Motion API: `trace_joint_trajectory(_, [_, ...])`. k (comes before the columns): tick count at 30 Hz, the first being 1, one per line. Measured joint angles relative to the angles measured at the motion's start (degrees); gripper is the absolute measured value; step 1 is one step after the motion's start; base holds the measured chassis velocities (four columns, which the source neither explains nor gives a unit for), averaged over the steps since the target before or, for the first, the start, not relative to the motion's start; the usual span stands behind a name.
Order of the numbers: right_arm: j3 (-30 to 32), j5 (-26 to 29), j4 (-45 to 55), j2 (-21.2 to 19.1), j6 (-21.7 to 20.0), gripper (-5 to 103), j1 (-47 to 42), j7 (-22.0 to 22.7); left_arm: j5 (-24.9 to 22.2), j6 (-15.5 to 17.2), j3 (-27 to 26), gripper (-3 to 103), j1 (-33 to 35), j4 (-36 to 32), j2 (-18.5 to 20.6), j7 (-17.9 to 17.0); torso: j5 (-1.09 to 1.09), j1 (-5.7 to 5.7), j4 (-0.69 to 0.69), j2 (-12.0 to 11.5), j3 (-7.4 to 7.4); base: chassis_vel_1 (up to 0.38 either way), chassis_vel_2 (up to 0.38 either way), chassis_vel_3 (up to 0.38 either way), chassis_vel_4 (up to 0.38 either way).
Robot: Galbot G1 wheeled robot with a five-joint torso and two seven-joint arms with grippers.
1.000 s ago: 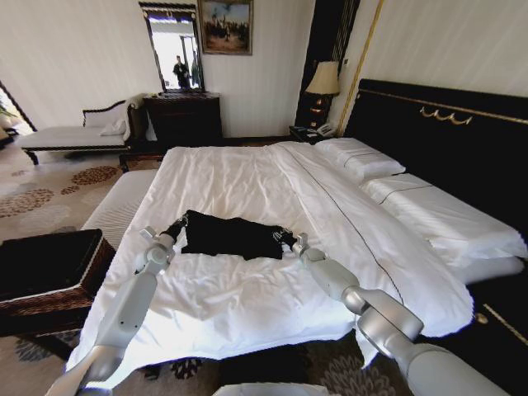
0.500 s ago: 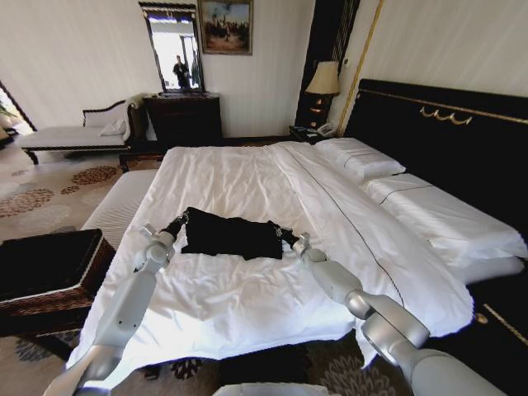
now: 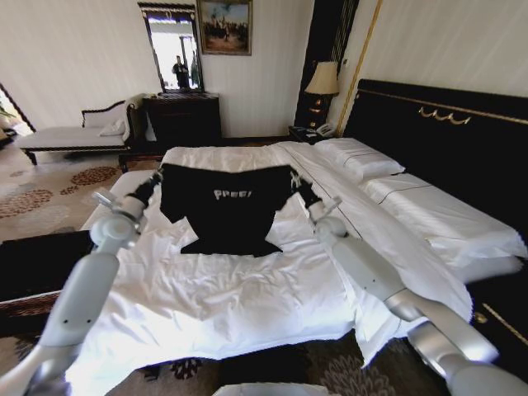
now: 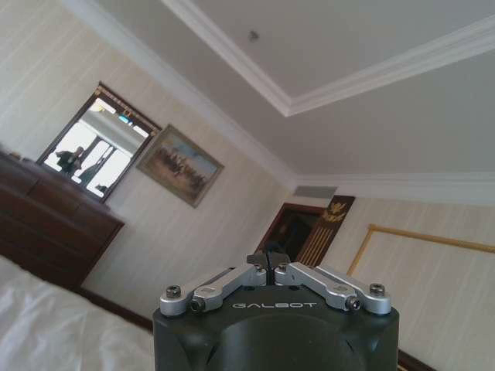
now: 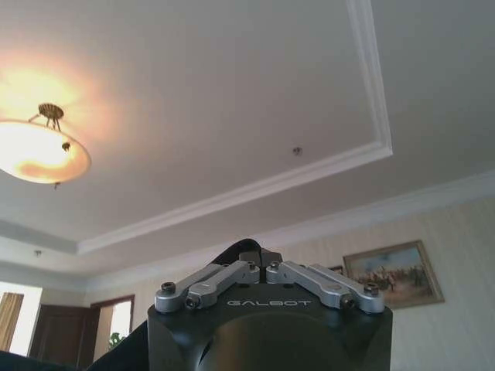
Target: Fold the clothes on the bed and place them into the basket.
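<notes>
Both arms are up over the bed (image 3: 247,305) and the T-shirt (image 3: 223,210) hangs stretched between them, chest lettering facing the robot. The left gripper (image 3: 153,183) has its jaws pinched tight on one shoulder of the shirt; the left wrist view shows the fingers (image 4: 255,272) meeting on a sliver of black cloth. The right gripper (image 3: 300,187) does the same at the other shoulder, dark fabric caught at its closed tips and trailing down beside the body in the right wrist view.

So the shirt sits directly between the two sets of jaws, its top edge running straight from one to the other. That span is the wide axis right now; the shirt's own length drops away below the jaws, collar end high, hem low and resting on the duvet.

Neither arm is nearer: each owns a corner. The basket (image 3: 41,268) waits well off to the left arm's outer side, beside the bed.
</notes>
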Motion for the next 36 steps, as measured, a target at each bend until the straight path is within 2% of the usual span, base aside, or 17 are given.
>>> trace_joint_trajectory(3, [0.1,2.85,7.15,-2.33,-1.01,0,3.89,3.23,-4.26,0.08,-3.67,0,0.35,-6.95,5.57,-1.54,0.01,0.0,0.01,0.0,0.0,0.0,0.0,0.0,0.0])
trace_joint_trajectory(5, [0.27,3.31,8.74,-2.84,-1.22,0,4.11,3.87,-4.99,0.08,-4.55,0,0.88,-8.15,6.36,-1.77,0.01,-0.01,0.0,0.0,0.0,0.0,0.0,0.0,0.0])
trace_joint_trajectory(9, [4.57,6.41,23.69,-7.35,-3.41,0,0.76,8.77,-10.72,0.17,-15.35,0,9.14,-18.73,10.56,-3.64,0.0,-0.01,0.0,0.0,-0.01,0.0,0.0,0.0,0.0])
trace_joint_trajectory(11, [5.48,6.6,25.36,-7.98,-3.71,0,-0.39,9.07,-11.22,0.2,-16.45,0,10.21,-19.8,10.84,-3.83,0.0,-0.01,0.01,0.0,-0.01,0.0,0.0,0.0,0.0])
trace_joint_trajectory(12, [9.84,7.01,31.73,-11.14,-4.79,0,-6.0,9.55,-13.22,0.41,-21.43,0,15.27,-24.72,11.87,-4.46,0.01,-0.01,0.04,0.0,-0.01,0.0,0.0,0.0,0.0])
trace_joint_trajectory(16, [18.6,7.05,40.62,-16.58,-5.15,0,-17.13,8.6,-15.69,0.82,-26.21,0,19.71,-30.28,12.42,-5.32,0.03,-0.02,-0.02,0.0,-0.01,0.0,0.0,0.0,0.0])
trace_joint_trajectory(19, [35.22,6.72,51.43,-20.6,-4.91,0,-37.35,6.44,-20.6,1.67,-33.42,0,25.21,-37.79,12.52,-7.07,0.06,-0.03,-0.12,0.01,-0.02,0.0,0.0,0.0,0.0])
trace_joint_trajectory(22, [38.55,7.36,53.43,-21.15,-4.89,0,-40.81,6.41,-21.59,1.88,-36.6,0,27.64,-39.9,12.42,-7.14,0.07,-0.03,-0.08,0.01,-0.01,0.0,0.0,0.0,0.0])
trace_joint_trajectory(24, [47.58,12.58,59.46,-24.74,-5.89,0,-45.83,8.87,-28.32,2.71,-46.54,0,31.71,-41.38,12.64,-8.3,-0.01,-0.03,0.01,0.01,0.0,0.0,0.0,0.0,0.0])
trace_joint_trajectory(25, [47.58,12.58,59.46,-24.74,-5.89,0,-45.83,8.87,-28.32,2.71,-46.54,0,31.71,-41.38,12.64,-8.3,-0.01,-0.03,0.01,0.01,0.0,0.0,0.0,0.0,0.0])
trace_joint_trajectory(27, [52.84,17.29,62.51,-27.7,-7.66,0,-45.05,12.81,-34.41,3.53,-52.57,0,31.62,-41.37,13.92,-10.13,-0.04,-0.03,-0.01,0.01,-0.01,0.0,0.0,0.0,0.0])
trace_joint_trajectory(28, [56.51,21.47,63.21,-30.03,-9.72,0,-43.28,17.18,-37.84,4.18,-56.29,0,31.27,-41.32,15.49,-11.47,-0.05,-0.02,0.01,0.01,-0.01,0.0,0.0,0.0,0.0])
trace_joint_trajectory(30, [57.37,22.95,63.38,-30.76,-10.67,0,-42.65,19.04,-38.71,4.54,-57.2,0,31.07,-41.28,16.17,-11.86,-0.04,-0.03,0.01,0.02,-0.01,0.0,0.0,0.0,0.0])
trace_joint_trajectory(31, [57.51,25.32,63.38,-31.64,-12.92,0,-41.36,23.43,-39.4,6.12,-57.6,0,30.64,-41.21,17.34,-12.81,0.0,-0.03,0.02,0.02,-0.01,0.0,0.0,0.0,0.0])
trace_joint_trajectory(34, [53.53,25.22,63.19,-30.83,-15.88,0,-41.13,27.6,-36.8,9.13,-53.13,0,30.32,-41.06,17.57,-14.21,0.04,-0.03,-0.03,0.01,0.0,0.0,0.0,0.0,0.0])
trace_joint_trajectory(35, [51.82,24.49,63.09,-30.27,-16.61,0,-41.13,28.21,-35.37,10.02,-51.32,0,30.47,-40.93,17.3,-14.45,0.05,-0.03,-0.04,0.01,-0.01,0.0,0.0,0.0,0.0])
trace_joint_trajectory(36, [44.37,21.37,60.99,-27.95,-18.75,0,-40.77,30.1,-27.87,13.82,-42.43,0,30.78,-39.17,15.38,-14.86,0.07,-0.03,-0.05,0.01,0.0,0.0,0.0,0.0,0.0])
